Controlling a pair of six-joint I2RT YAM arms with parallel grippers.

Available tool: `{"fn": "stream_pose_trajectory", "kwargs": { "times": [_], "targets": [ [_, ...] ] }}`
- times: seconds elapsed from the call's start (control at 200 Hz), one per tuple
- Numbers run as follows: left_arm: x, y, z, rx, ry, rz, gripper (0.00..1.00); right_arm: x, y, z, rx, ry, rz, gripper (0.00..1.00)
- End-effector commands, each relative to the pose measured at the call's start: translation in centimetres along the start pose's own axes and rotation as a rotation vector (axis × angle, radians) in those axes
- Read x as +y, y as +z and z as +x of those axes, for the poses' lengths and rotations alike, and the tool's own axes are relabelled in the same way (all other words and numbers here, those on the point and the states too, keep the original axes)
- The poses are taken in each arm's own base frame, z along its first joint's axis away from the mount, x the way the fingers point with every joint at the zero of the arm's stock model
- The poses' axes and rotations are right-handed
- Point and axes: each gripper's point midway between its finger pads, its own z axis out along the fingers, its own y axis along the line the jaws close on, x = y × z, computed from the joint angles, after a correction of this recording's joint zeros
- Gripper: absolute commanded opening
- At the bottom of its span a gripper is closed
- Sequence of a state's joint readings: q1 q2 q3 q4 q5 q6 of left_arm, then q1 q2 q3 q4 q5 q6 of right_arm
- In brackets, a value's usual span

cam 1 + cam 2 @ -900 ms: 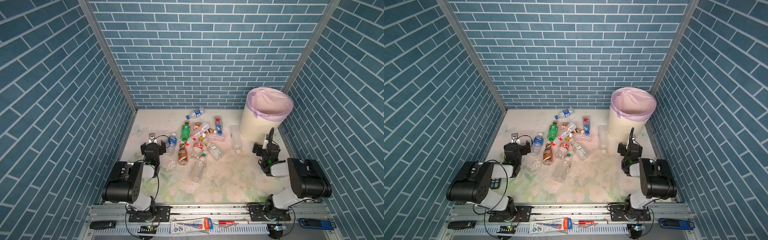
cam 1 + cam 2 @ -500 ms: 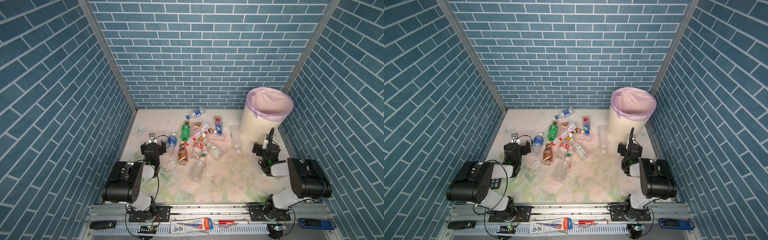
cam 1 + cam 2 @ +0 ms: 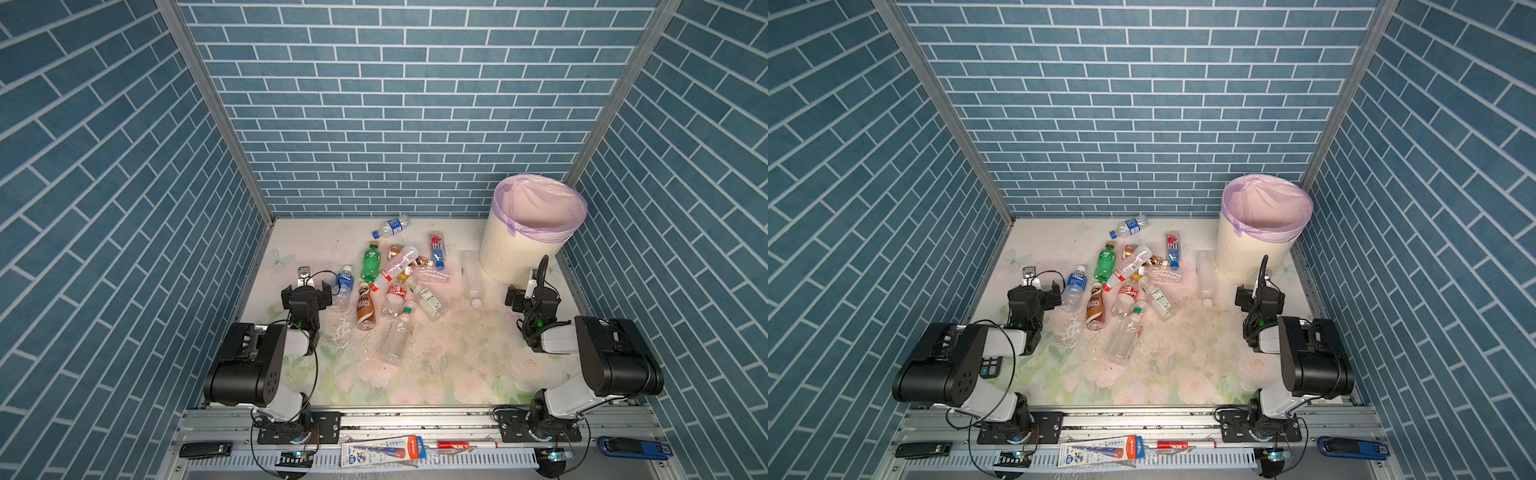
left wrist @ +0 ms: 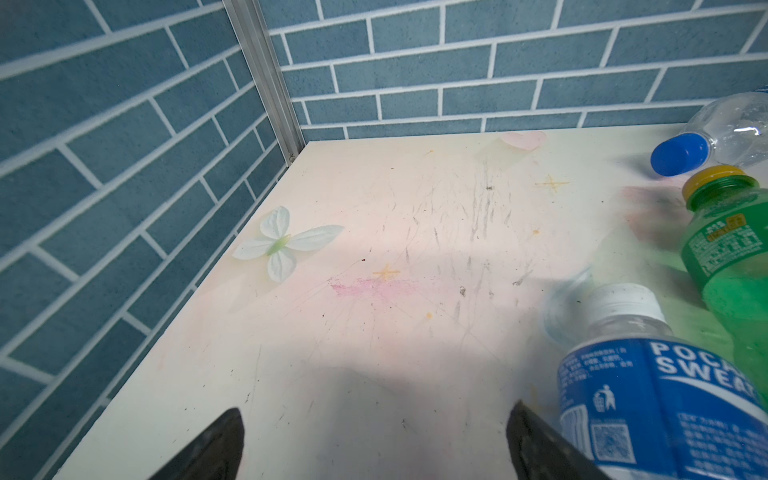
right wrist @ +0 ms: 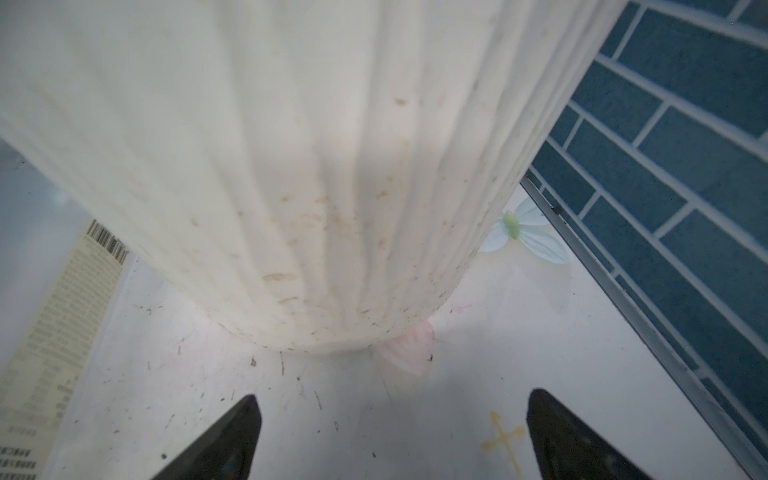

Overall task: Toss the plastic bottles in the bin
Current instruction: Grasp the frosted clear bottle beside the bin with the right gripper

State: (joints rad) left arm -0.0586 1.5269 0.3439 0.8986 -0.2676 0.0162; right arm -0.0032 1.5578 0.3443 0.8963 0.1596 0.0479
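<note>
Several plastic bottles lie in a loose heap mid-table in both top views, among them a green bottle and a brown bottle. The cream ribbed bin, lined with a lilac bag, stands at the back right. My left gripper is open and empty over bare table. A blue-label bottle lies just outside one of its fingers. My right gripper is open and empty, low in front of the bin's wall.
A clear bottle with a pale label lies beside the bin. A black calculator shows under the left arm. Blue brick walls close in the left, back and right. A toothpaste box and a pen lie on the front rail.
</note>
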Motion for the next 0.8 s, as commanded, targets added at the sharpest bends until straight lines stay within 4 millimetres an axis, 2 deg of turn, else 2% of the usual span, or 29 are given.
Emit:
{"fn": "stream_pose_trajectory", "kwargs": {
  "times": [0.0, 0.22, 0.32, 0.415, 0.57, 0.67, 0.76, 0.795],
  "targets": [
    [0.0, 0.2, -1.1, -0.028, -0.001, -0.003, 0.99, 0.0, 0.2, -2.2, -0.052, 0.018, -0.004, 0.99],
    [0.0, 0.2, -1.0, -0.027, -0.001, -0.002, 0.99, -0.1, 0.1, -2.3, -0.057, 0.014, 0.003, 0.99],
    [-0.5, 0.3, -1.2, -0.023, 0.013, 0.029, 0.99, -0.7, -0.8, -3.5, -0.064, 0.02, 0.038, 0.99],
    [-1.4, -0.3, -2.7, 0.004, 0.049, 0.083, 0.99, -1.0, -1.7, -4.8, -0.062, -0.009, 0.098, 0.99],
    [1.4, -1.2, -5.3, 0.05, -0.007, -0.063, 0.99, -1.4, -3.1, -6.5, -0.088, -0.019, 0.171, 0.99],
    [2.0, -2.0, -6.9, 0.067, -0.07, -0.12, 0.99, -1.7, -4.5, -7.4, -0.12, 0.061, 0.186, 0.99],
    [1.6, -3.0, -7.9, 0.124, -0.138, -0.113, 0.99, -1.5, -5.6, -7.9, -0.131, 0.152, 0.151, 0.99],
    [1.3, -3.4, -8.9, 0.135, -0.185, -0.101, 0.99, -1.2, -6.0, -8.1, -0.11, 0.172, 0.128, 0.99]
  ]
}}
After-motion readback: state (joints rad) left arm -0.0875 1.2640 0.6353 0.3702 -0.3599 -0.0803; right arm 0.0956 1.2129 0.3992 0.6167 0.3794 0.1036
